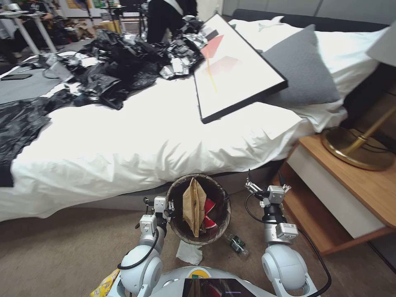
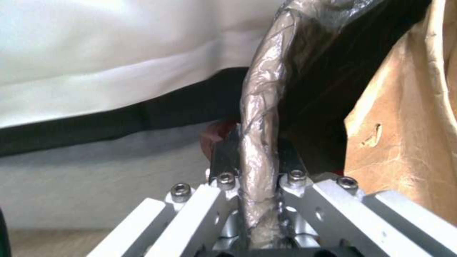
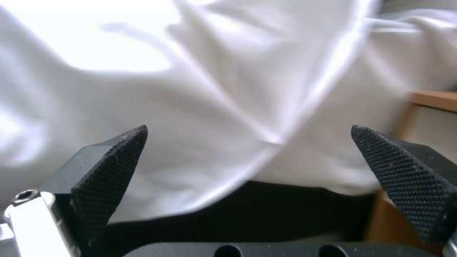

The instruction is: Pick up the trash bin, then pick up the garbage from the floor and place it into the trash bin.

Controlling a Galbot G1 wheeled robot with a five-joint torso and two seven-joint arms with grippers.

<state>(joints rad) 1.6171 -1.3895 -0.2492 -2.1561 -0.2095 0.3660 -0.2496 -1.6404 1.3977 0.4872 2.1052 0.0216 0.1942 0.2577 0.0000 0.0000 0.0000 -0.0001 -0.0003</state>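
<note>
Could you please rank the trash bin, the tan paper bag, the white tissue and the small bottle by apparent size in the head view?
1. trash bin
2. tan paper bag
3. white tissue
4. small bottle, though it is not far behind the tissue.

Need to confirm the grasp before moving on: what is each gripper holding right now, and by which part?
The left gripper is shut on the trash bin, pinching its bag-lined rim on the robot's left side. The right gripper is open and holds nothing.
</note>
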